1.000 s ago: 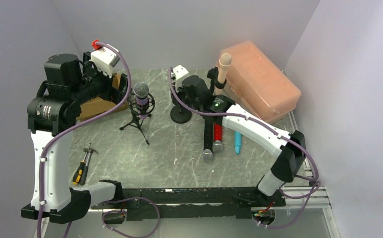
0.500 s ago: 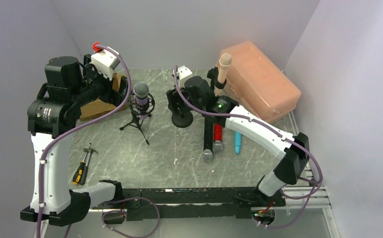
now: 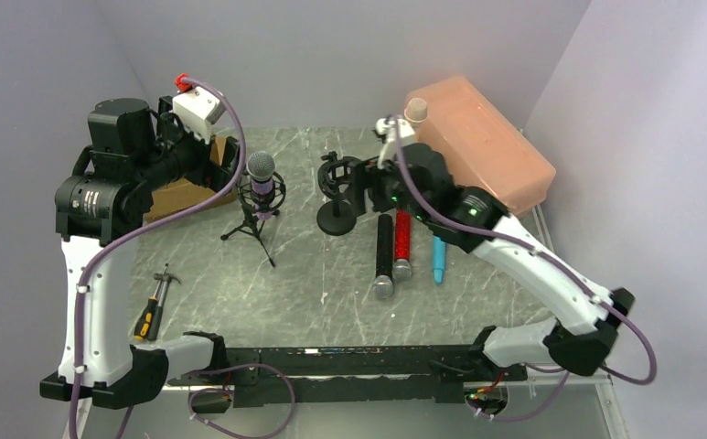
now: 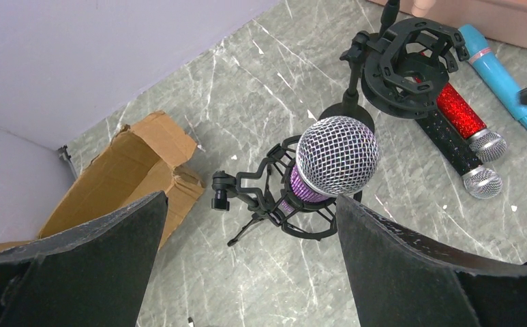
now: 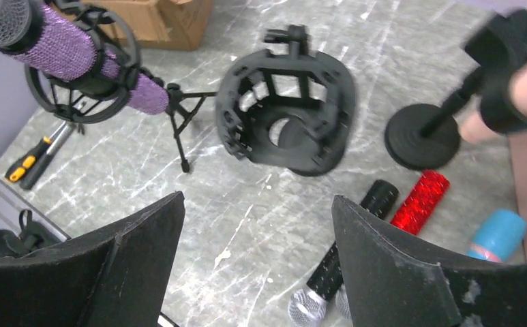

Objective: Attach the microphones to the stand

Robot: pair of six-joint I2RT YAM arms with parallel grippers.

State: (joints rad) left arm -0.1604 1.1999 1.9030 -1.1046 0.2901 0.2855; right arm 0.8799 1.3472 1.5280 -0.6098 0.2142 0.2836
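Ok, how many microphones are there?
5: purple microphone in the tripod mount; peach-beige microphone upright by the orange case; black microphone, red microphone and light blue microphone lying side by side.

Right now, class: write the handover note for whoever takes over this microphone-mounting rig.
Left gripper: open, above the glittery purple microphone with silver mesh head.
Right gripper: open, holding nothing, facing the empty black shock-mount stand.
Done: purple microphone sits in its tripod mount; peach-beige microphone stands clipped upright by the orange box.
To do: glittery black microphone, glittery red microphone and light blue microphone lie side by side on the grey marble table.
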